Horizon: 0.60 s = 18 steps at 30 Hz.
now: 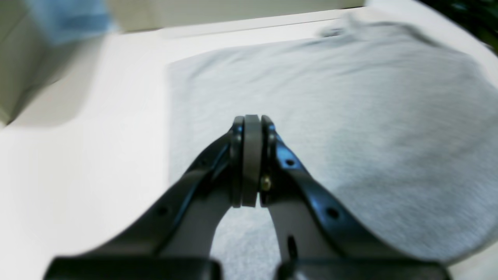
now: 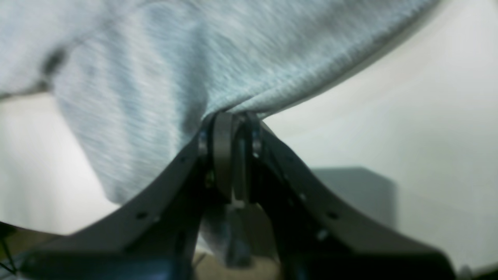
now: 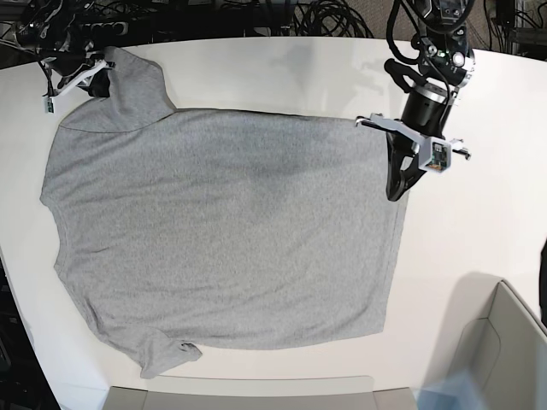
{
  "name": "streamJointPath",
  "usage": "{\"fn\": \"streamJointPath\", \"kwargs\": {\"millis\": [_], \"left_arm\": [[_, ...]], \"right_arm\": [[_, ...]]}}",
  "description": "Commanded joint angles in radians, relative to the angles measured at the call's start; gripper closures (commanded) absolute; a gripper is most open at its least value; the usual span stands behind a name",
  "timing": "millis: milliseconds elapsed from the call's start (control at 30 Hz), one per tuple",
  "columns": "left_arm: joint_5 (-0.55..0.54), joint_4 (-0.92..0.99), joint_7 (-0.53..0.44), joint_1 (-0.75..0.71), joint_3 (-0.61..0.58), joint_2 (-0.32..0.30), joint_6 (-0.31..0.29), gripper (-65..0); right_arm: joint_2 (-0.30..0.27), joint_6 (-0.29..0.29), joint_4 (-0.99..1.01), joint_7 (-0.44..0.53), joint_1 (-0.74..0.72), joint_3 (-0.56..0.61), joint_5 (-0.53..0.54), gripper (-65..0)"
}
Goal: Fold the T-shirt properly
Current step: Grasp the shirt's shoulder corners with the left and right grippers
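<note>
Right end effector (image 2: 233,120): clamped on a sleeve edge of the T-shirt (image 3: 222,231), at the far left corner of the base view; left end effector (image 3: 395,195): pads pressed together, empty, tip poised at the garment's right-hand edge. T-shirt: spread plain side up across the white worktop (image 3: 479,248), bare surface open to the right of that edge. Surroundings: grey bin (image 3: 496,350) at near right corner, cables (image 3: 325,17) beyond far edge, both apart from the cloth.

Bright even light; both wrist views blurred, base sharp.
</note>
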<state>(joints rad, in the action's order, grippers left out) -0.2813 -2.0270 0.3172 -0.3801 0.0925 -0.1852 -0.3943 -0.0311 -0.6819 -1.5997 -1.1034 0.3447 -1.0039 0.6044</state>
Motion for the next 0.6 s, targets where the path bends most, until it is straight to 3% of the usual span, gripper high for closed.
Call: {"fn": "streamJointPath", "kwargs": {"millis": [0,133,267,367,567], "left_arm": [[-0.011,-0.019,-0.028,0.002,0.002,-0.003,-0.012,0.0],[-0.011,-0.018,-0.016,0.000,0.005,-0.004,-0.012,0.0],[-0.014,-0.018,0.182,0.008,0.014,0.000,-0.005,-2.6],[-0.026,-0.018,0.284,0.008,0.013,-0.001,0.100,-10.3],[-0.247,0.007,0.445,0.031,0.048,-0.043,0.328,-12.7]], "right_arm": [[-0.011,-0.016,0.026,-0.025,0.003,-0.003,-0.030,-5.3],[-0.008,-0.016,0.065,-0.022,0.004,0.000,-0.030,-5.3],[-0.007,-0.016,0.066,-0.025,0.003,0.001,-0.028,-5.2],[-0.014,-0.016,0.066,-0.025,-0.005,0.001,-0.030,-5.2],[-0.034,-0.016,0.028,-0.025,0.000,0.001,-0.031,-5.2]]}}
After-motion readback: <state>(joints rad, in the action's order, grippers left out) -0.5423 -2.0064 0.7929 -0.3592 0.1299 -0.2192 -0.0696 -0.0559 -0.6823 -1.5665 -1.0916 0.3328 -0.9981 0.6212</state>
